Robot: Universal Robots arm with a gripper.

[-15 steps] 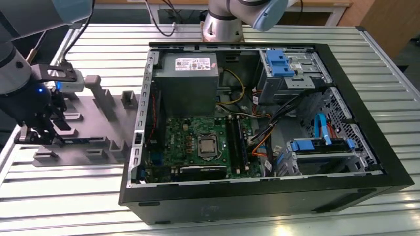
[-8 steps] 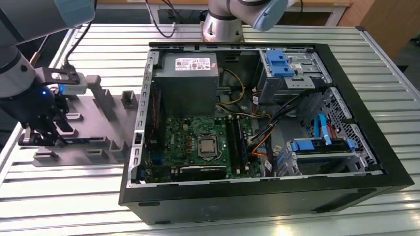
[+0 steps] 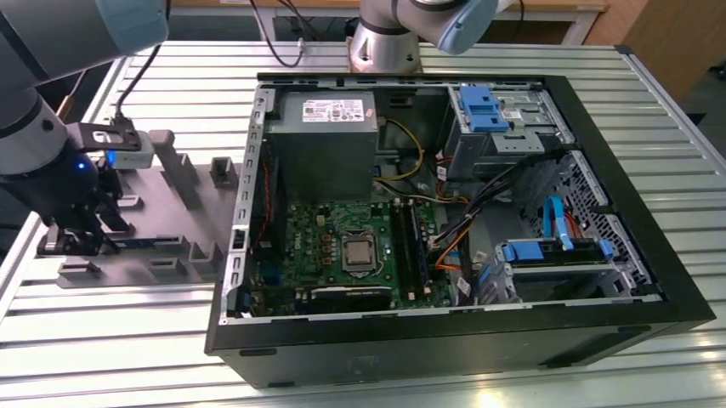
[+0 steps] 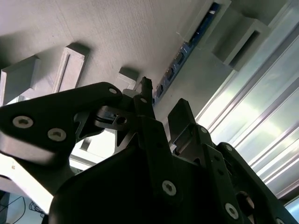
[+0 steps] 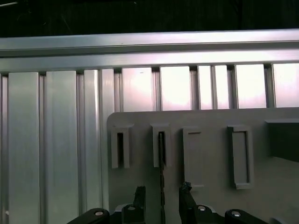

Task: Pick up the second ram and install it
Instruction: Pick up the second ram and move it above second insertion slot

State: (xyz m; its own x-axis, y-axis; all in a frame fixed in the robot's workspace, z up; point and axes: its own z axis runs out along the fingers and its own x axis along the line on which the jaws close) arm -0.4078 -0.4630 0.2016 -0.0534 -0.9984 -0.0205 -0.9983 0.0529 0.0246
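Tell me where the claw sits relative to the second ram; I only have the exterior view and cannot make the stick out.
Observer: In the first wrist view the claw straddles the second ram, which stands on edge between the fingers with a gap on each side.
Operator: So the claw is open. Is the ram seated in the fixture?
Observer: Yes, its far end sits in a slotted block of the grey fixture plate.
Operator: Can you see the board's face?
Observer: The second wrist view shows it, with a row of dark chips.
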